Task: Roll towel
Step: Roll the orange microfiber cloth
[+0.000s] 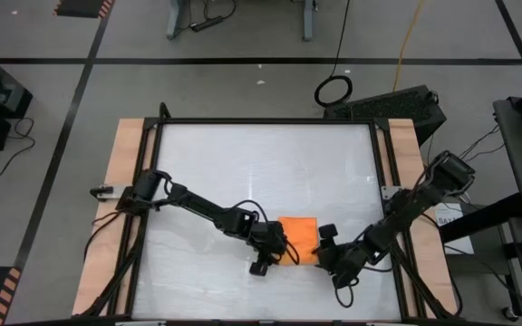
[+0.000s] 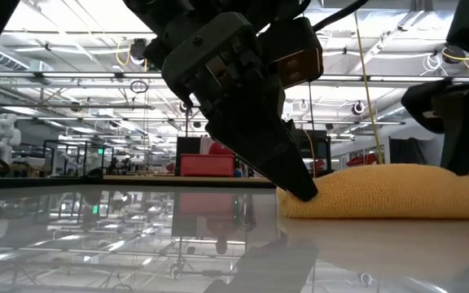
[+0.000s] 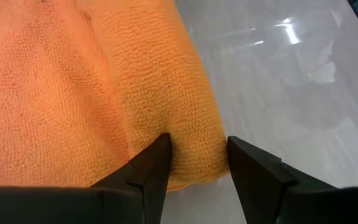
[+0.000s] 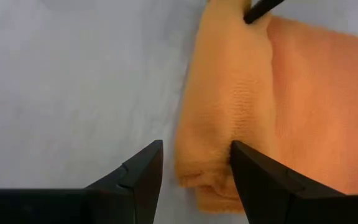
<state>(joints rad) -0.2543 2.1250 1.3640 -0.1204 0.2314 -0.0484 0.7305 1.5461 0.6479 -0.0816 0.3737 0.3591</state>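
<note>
Towel: the small bright orange towel (image 1: 299, 237) of soft plain terry cloth lies on the white glossy table (image 1: 261, 163), toward the table's 6 o'clock edge in the high view, slightly to the 5 o'clock side of centre. One edge is folded over into a thick rounded roll; the remaining cloth lies flat beside it.

Left gripper: the left gripper (image 3: 196, 163) sits at the towel's 9 o'clock side in the high view, at one end of the rolled edge.

Left fingers: the two dark fingers (image 3: 151, 168) stand partly apart, straddling the rolled edge. One finger presses against the fold line between roll and flat cloth; the other is at the roll's outer side, over bare table. The roll fills the gap between them, yet whether it is truly pinched cannot be told.

Left arm in low view: a dark fingertip (image 2: 300, 189) touches the near corner of the orange mound at table level.

Right gripper: the right gripper (image 4: 196, 163) is at the towel's 3 o'clock side in the high view, at the opposite end of the roll.

Right fingers: its dark fingers (image 4: 143, 174) are spread moderately. One lies over the roll's end, the other over bare table, with the roll's outer edge and a strip of white surface in the gap. No firm hold is visible.
</note>
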